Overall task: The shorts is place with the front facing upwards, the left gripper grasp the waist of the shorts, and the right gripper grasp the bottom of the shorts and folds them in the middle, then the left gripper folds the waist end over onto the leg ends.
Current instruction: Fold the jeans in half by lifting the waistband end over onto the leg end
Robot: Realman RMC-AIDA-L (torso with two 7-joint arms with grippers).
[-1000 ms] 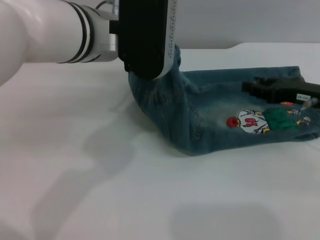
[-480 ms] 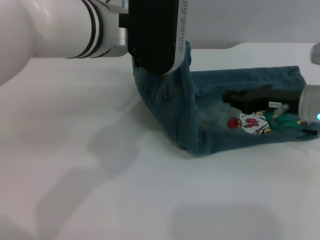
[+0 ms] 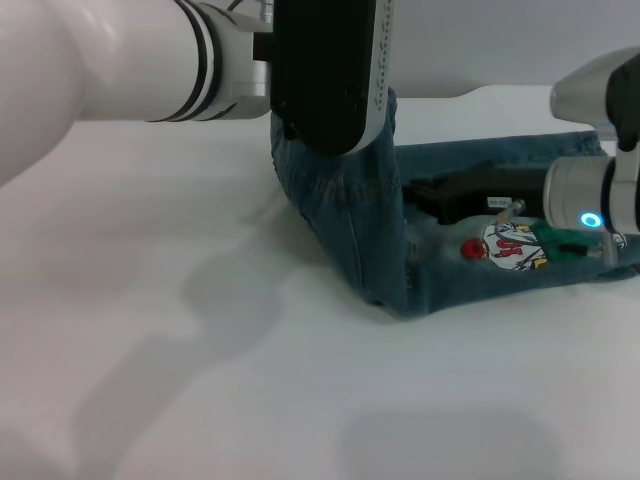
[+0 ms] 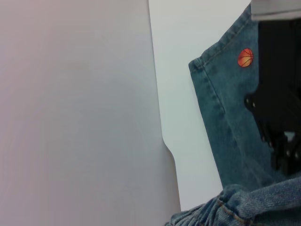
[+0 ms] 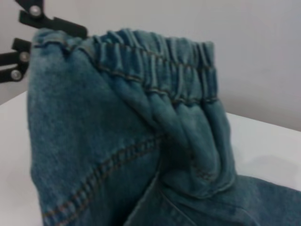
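Note:
The blue-green denim shorts (image 3: 450, 270) lie on the white table, cartoon print up. Their leg ends (image 3: 585, 145) point right; the hem (image 4: 203, 75) also shows in the left wrist view. My left gripper (image 3: 340, 135) is shut on the crinkled waist (image 5: 160, 61), holding it raised above the table so the denim stands in a steep fold. In the right wrist view its black fingers (image 5: 49, 21) clamp one corner of the waistband. My right gripper (image 3: 430, 192) lies low over the flat part of the shorts, near the print, just right of the raised fold.
The white table (image 3: 200, 380) stretches out on the left and in front of the shorts. Behind it stands a pale wall (image 3: 480, 40). The right arm's silver wrist (image 3: 590, 215), with a lit ring, reaches in from the right edge.
My left gripper has carried the raised waist to the right, steepening the fold. My right gripper has slid left across the shorts, and its lit wrist has come into view.

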